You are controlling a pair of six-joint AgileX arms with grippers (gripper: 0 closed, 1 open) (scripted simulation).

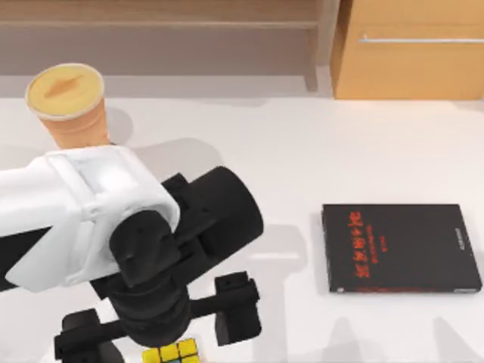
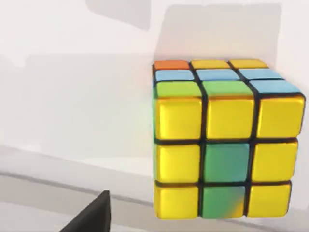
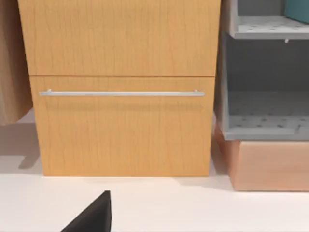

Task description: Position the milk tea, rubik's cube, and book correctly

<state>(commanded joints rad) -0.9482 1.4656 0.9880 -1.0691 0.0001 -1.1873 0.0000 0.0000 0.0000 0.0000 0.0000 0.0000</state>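
The rubik's cube (image 1: 174,352) lies at the table's front edge, mostly yellow tiles with black grid lines; it looms close in the left wrist view (image 2: 227,140). My left gripper (image 1: 157,331) hangs just above and behind it, open, its two black fingers spread wide to either side. The milk tea (image 1: 66,102), a tall orange-tan cup with a creamy top, stands upright at the back left, apart from the arm. A small teal corner sits on a grey shelf. One black finger (image 3: 94,215) of my right gripper shows off-centre, facing a wooden drawer.
A flat black book with red characters (image 1: 401,248) lies at the right of the table. A wooden cabinet (image 1: 408,49) with a metal handle stands at the back right, and grey shelves (image 3: 265,72) stand beside it. My left arm's white body covers the table's left middle.
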